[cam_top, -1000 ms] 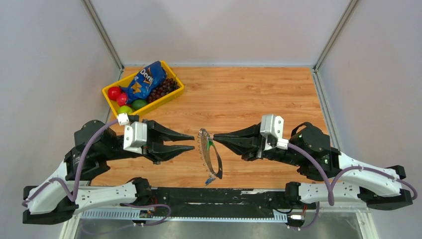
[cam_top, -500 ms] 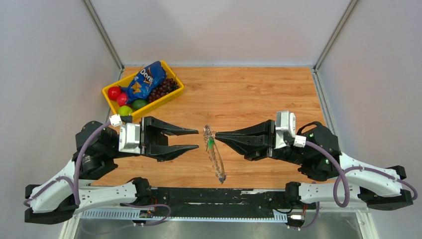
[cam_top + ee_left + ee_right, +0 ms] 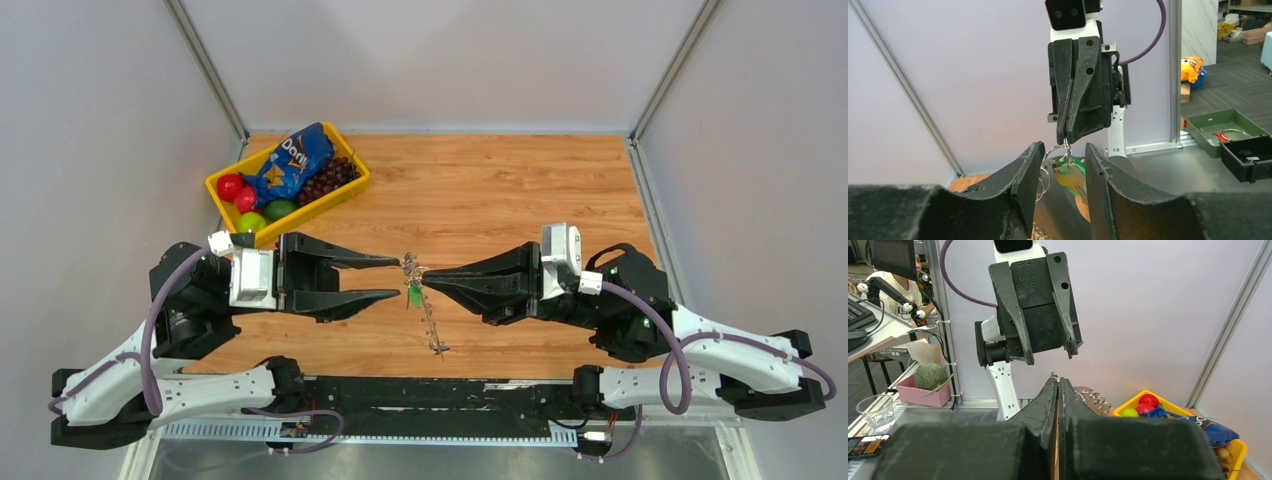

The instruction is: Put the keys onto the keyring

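My right gripper (image 3: 424, 277) is shut, its tips pinching a thin wire loop at the top of the keyring (image 3: 432, 325). The silvery hoop hangs edge-on below the tips, above the wood. The keys (image 3: 414, 295), a brass key with a green tag, dangle just under the pinch. My left gripper (image 3: 397, 278) faces them, open, its tips beside the loop. In the left wrist view the keys (image 3: 1074, 175) hang between my open fingers (image 3: 1028, 172), under the right gripper (image 3: 1065, 140). The right wrist view shows my shut right gripper (image 3: 1057, 381), the hoop's fringe (image 3: 1093, 397) and the left gripper (image 3: 1052, 357).
A yellow tray (image 3: 222, 183) at the back left holds a blue chip bag (image 3: 292, 162), grapes and red and green balls. White walls with metal posts enclose the wooden table (image 3: 500, 190) on three sides.
The left jaws have spread wider and its tips have closed in on the hanging loop. The hoop has swung from face-on to edge-on under the right gripper, which stays shut.
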Tool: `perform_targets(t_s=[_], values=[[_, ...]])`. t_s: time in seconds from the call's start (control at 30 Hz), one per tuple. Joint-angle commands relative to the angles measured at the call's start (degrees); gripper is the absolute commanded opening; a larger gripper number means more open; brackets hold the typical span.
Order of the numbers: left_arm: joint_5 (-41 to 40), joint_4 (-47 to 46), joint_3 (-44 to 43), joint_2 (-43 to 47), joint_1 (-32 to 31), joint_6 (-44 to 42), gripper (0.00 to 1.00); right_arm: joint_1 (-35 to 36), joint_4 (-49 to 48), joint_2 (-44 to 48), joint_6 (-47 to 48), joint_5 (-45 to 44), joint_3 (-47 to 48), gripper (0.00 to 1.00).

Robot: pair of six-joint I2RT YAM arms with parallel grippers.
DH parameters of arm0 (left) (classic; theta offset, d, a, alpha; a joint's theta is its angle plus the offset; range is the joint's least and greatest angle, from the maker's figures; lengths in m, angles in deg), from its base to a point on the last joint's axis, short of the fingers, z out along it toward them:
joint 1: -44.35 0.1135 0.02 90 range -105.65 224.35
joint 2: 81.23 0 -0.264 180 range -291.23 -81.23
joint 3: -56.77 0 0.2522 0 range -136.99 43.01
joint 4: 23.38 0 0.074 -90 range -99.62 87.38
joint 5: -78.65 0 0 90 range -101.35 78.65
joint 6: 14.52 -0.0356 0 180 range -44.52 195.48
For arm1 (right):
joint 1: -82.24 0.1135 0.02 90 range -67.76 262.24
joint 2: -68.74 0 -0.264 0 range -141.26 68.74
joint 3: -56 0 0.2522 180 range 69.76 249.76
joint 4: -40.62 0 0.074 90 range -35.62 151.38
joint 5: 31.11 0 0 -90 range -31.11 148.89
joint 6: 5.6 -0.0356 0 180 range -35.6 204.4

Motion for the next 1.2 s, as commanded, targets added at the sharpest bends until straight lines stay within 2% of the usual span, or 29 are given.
perform_targets(t_s=[0.0, 0.07, 0.43, 0.6, 0.8, 1.17], values=[[1.85, -2.77, -0.01, -0.96, 0.06, -0.45, 0.45, 0.10, -5.59, 0.14, -1.42, 0.76, 2.38, 0.00], [2.31, -2.57, -0.01, -1.17, 0.05, -0.46, 0.42, 0.12, -5.78, -0.02, -1.53, 0.91, 2.62, 0.00], [3.72, -1.42, -0.16, -1.56, 0.05, -0.95, 0.37, 0.12, -6.11, -0.92, -1.54, 1.49, 3.53, 0.00], [3.65, -0.85, -0.18, -1.59, 0.05, -1.34, 0.25, 0.16, -6.47, -0.96, -1.54, 1.54, 3.60, 0.00], [3.39, -0.34, -0.11, -1.34, 0.05, -1.54, 0.19, 0.14, -7.79, -0.53, -1.63, 1.35, 3.10, 0.00], [2.66, -0.01, -0.01, -0.45, 0.05, -1.85, 0.16, 0.13, -9.34, -0.26, -1.49, 0.84, 2.59, 0.00]])
